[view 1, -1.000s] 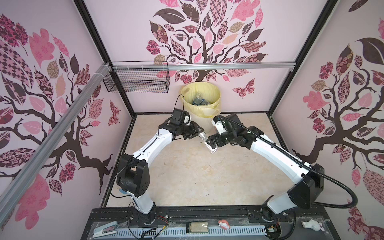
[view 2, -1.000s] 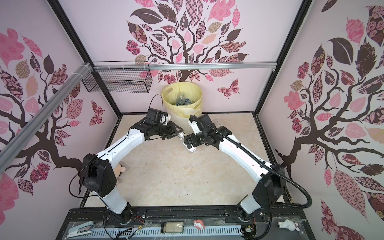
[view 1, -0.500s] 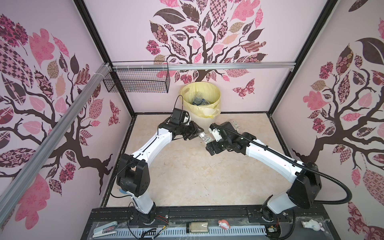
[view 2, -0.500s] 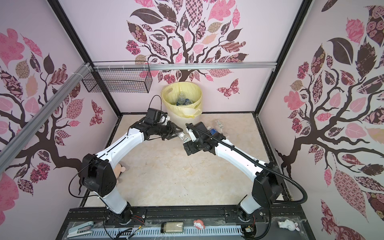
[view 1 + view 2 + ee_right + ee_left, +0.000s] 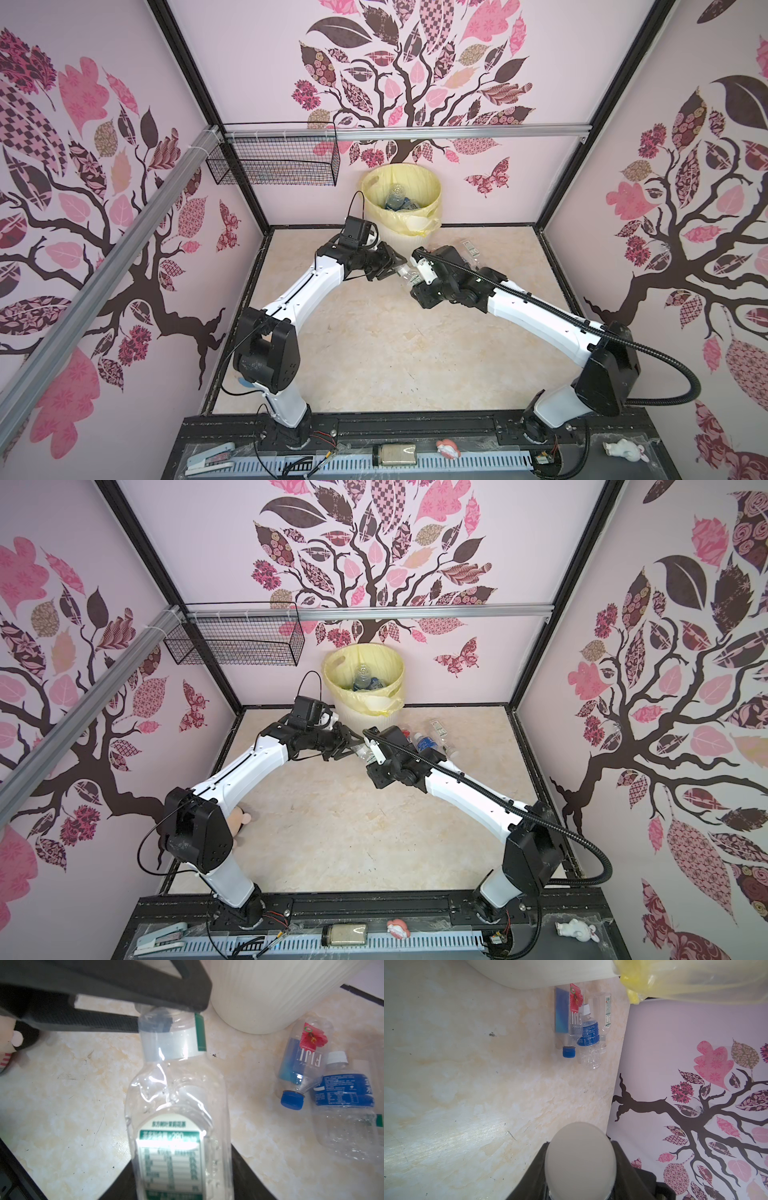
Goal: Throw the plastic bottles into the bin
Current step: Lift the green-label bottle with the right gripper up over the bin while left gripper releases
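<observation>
While the left end effector (image 5: 580, 1147) pinches the capped end of the clear green-labelled bottle (image 5: 176, 1105) and the right end effector (image 5: 182, 1180) clamps its body — a handover, apparently — one must release before the other lifts it over the bin (image 5: 432, 187) nearby.

There is one bin (image 5: 429, 183). Four bottles are outside it. Three lie together on the bench (image 5: 374, 353): one Fiji bottle (image 5: 569, 1022) with a blue cap, one blue-labelled bottle (image 5: 588, 1035) with a white cap, and one clear bottle (image 5: 600, 1007) with a green-and-white label. The fourth, a green-labelled bottle (image 5: 176, 1105), is up off the bench. At least two binned bottles (image 5: 394, 196) show inside the bin, but the full number is hidden.

There are two arms, the left arm (image 5: 307, 286) and the right arm (image 5: 536, 316). There is also one wire basket (image 5: 272, 162) and one plush toy (image 5: 239, 818). The front rail carries one stapler (image 5: 210, 456), one jar (image 5: 395, 455), one pink figure (image 5: 448, 449) and one white figure (image 5: 623, 451).
</observation>
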### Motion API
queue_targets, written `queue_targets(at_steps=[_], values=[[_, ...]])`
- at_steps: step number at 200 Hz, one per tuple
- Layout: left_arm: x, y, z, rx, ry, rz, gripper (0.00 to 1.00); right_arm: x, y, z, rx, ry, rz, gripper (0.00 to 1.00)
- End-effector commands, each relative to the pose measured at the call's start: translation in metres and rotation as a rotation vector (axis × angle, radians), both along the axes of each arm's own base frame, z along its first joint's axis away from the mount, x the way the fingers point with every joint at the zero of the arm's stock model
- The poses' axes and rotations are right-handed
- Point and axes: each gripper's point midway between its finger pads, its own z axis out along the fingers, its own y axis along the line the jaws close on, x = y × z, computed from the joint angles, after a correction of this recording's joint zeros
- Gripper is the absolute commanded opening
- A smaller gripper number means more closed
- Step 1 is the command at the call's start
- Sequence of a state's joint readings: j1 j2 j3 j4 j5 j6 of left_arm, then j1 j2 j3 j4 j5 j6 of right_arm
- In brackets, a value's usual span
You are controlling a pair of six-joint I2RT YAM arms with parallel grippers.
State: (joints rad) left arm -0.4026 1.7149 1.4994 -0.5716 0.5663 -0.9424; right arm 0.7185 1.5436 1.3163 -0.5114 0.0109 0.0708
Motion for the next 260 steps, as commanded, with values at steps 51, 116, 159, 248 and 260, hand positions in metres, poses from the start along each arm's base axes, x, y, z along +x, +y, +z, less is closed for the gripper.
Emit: queue_targets(at_steps=[51,116,159,248,260], values=[[0.008,0.010,0.073,-0.094,-0.094,0.047,0.55,0.001,-0.002,0.022,0.073,-0.006,-0.046,0.41],[0.013,0.054,0.150,-0.070,-0.181,0.203,0.97,0.012,0.003,0.063,0.127,-0.066,-0.066,0.39],[0.001,0.067,0.197,-0.087,-0.295,0.241,0.97,0.037,0.007,0.123,0.202,-0.155,-0.096,0.38],[-0.016,0.068,0.281,-0.151,-0.566,0.226,0.97,0.127,-0.029,0.295,0.403,-0.541,-0.280,0.42],[-0.017,0.068,0.280,-0.129,-0.564,0.223,0.97,0.131,-0.031,0.318,0.425,-0.609,-0.297,0.42]])
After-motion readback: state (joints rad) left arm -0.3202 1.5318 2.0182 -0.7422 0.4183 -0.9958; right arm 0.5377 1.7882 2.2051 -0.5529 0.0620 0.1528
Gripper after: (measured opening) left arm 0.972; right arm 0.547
